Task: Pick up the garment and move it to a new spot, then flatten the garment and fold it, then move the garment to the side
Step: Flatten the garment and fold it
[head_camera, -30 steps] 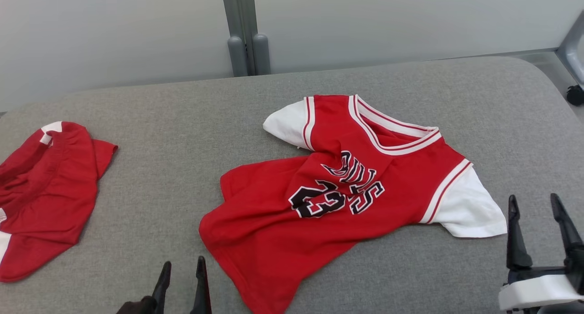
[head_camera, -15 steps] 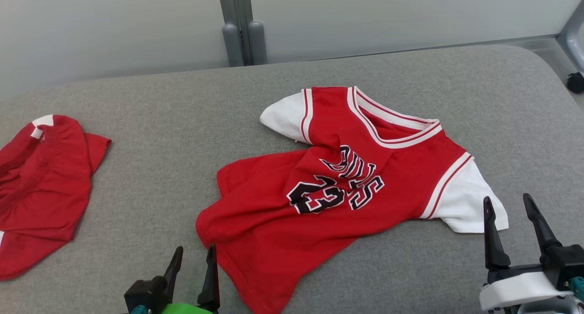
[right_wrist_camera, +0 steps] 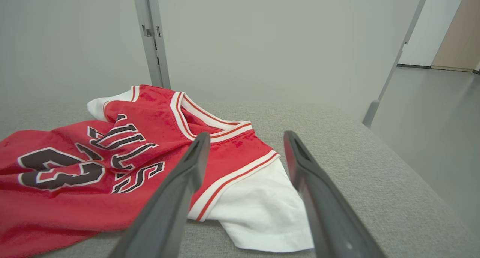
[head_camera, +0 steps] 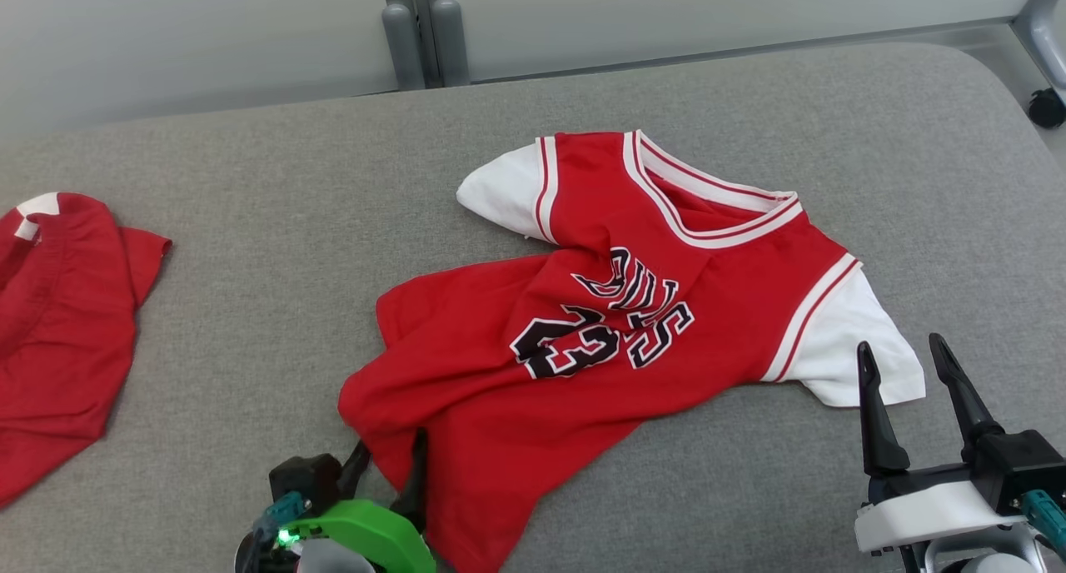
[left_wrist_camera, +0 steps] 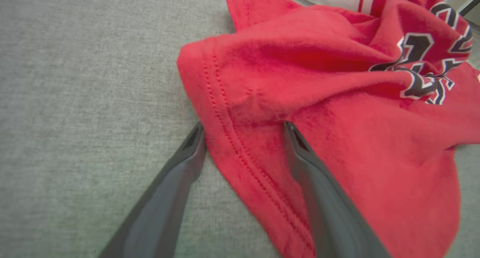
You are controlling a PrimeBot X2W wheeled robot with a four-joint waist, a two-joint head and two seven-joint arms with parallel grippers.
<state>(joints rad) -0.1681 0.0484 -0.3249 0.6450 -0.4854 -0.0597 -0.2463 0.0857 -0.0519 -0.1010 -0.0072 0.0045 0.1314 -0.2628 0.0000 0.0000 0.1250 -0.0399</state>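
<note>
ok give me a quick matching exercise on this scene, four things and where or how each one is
1 left claw
2 right claw
3 number 23 jersey
4 other red garment

a far left of the grey surface
b open, by the white sleeve
c crumpled, mid-surface
d open, one finger each side of the red hem

Pairs: 1-d, 2-b, 3-c, 4-a

I get bright, soft, even light across the grey surface (head_camera: 250,223). The jersey (head_camera: 583,390) throws only a thin, faint shadow along its near hem. In both wrist views the fingers (left_wrist_camera: 322,198) go soft toward the bottom edge; the head view is sharp.
</note>
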